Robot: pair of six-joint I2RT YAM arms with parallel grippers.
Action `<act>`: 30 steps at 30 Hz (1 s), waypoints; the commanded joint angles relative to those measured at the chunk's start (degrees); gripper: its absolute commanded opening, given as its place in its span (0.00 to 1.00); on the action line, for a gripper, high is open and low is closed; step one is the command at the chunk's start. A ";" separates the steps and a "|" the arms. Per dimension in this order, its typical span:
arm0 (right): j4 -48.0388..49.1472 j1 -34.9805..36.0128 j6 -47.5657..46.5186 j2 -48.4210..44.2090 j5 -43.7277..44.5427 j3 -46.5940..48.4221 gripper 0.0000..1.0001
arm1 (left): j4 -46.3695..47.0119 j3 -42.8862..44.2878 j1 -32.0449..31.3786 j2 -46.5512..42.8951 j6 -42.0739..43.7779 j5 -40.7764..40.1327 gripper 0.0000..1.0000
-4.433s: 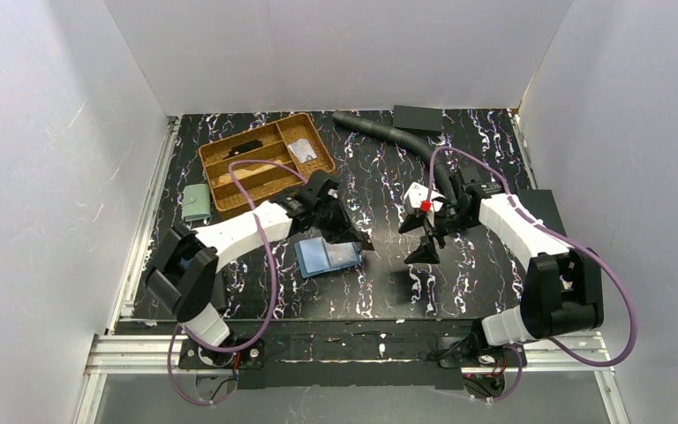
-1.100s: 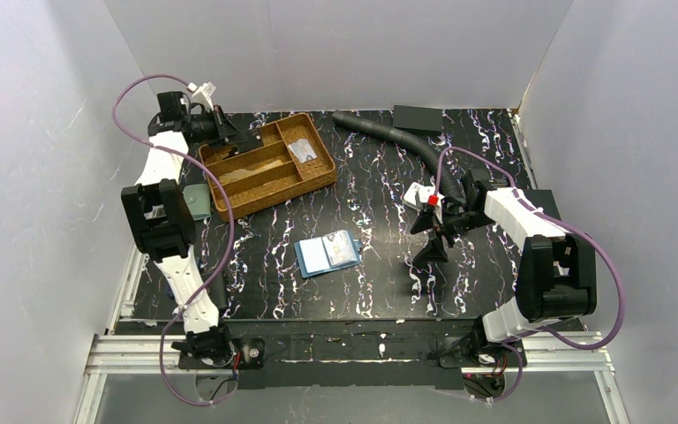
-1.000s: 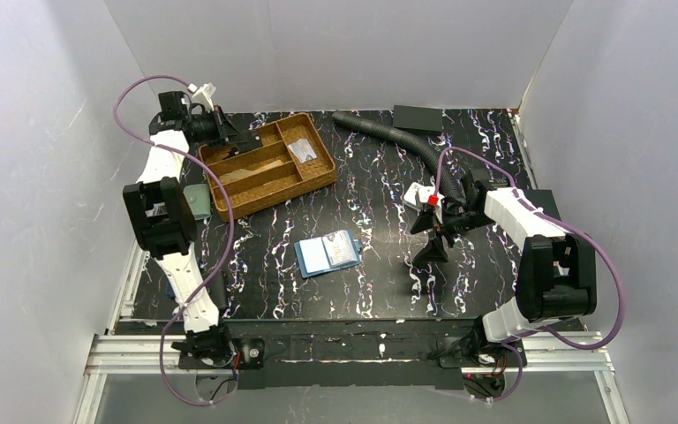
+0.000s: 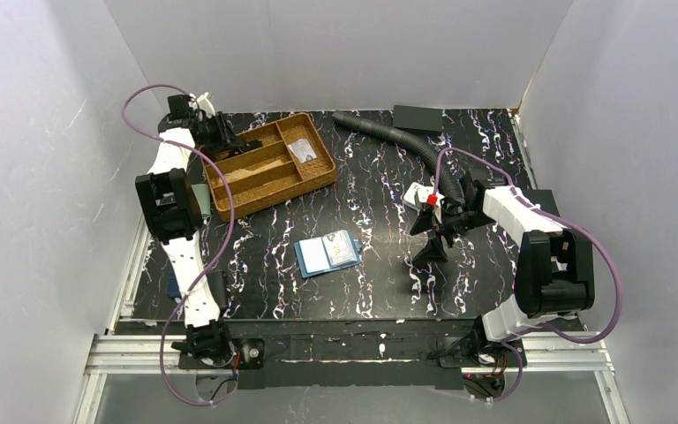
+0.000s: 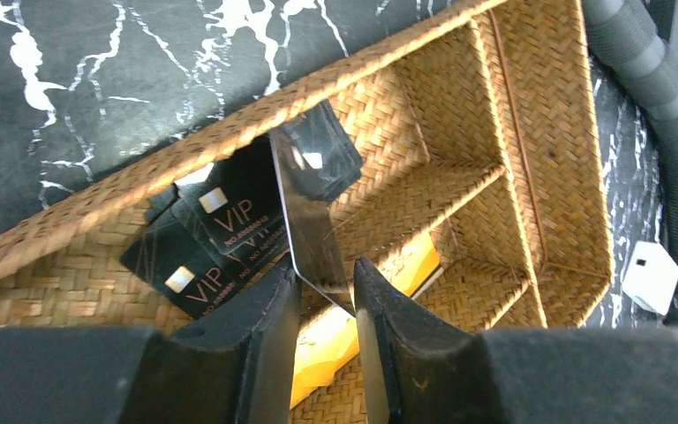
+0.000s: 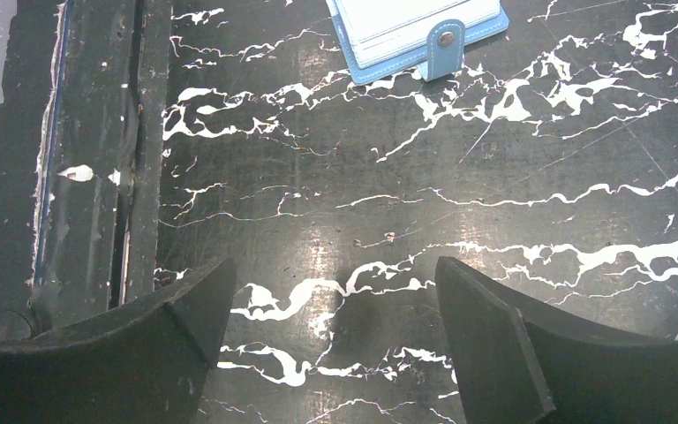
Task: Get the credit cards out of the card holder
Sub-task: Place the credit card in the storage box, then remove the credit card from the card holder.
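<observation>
Looks like a robot lab cell. Plain white walls (image 4: 335,53) box in a marbled table (image 4: 371,291), aluminium rail (image 4: 128,352) up front.

A black table (image 4: 380,283) veined with white marbling fills the middle of the frame. At upper left lies a wicker tray (image 4: 274,190) with compartments, a pale green pouch (image 4: 200,198) just beside its left end. The open teal card holder (image 4: 327,253) lies at centre. A corrugated black hose (image 4: 395,137) curves from top centre toward a small white box (image 4: 416,194); a flat black box (image 4: 418,117) sits at the top edge.
</observation>
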 commanded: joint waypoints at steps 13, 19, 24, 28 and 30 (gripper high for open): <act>-2.80 -0.44 -2.06 -0.63 -1.88 2.51 0.92 | -9.07 1.67 0.31 -12.12 1.29 -20.33 0.37; -2.34 -0.48 -0.98 -2.54 -3.79 2.39 0.92 | 8.27 -27.24 0.34 -38.94 -3.20 -21.81 0.64; 2.66 0.17 5.53 -4.51 -5.13 1.55 0.92 | 23.66 -52.67 2.23 -61.22 -12.89 -13.99 0.98; 14.20 3.11 20.63 -6.81 -3.55 0.15 0.91 | 28.80 -65.54 2.79 -73.30 -23.87 -1.72 0.98; 22.76 6.15 33.05 -8.17 -0.38 -1.44 0.89 | 27.63 -68.52 2.73 -75.37 -29.46 5.93 0.98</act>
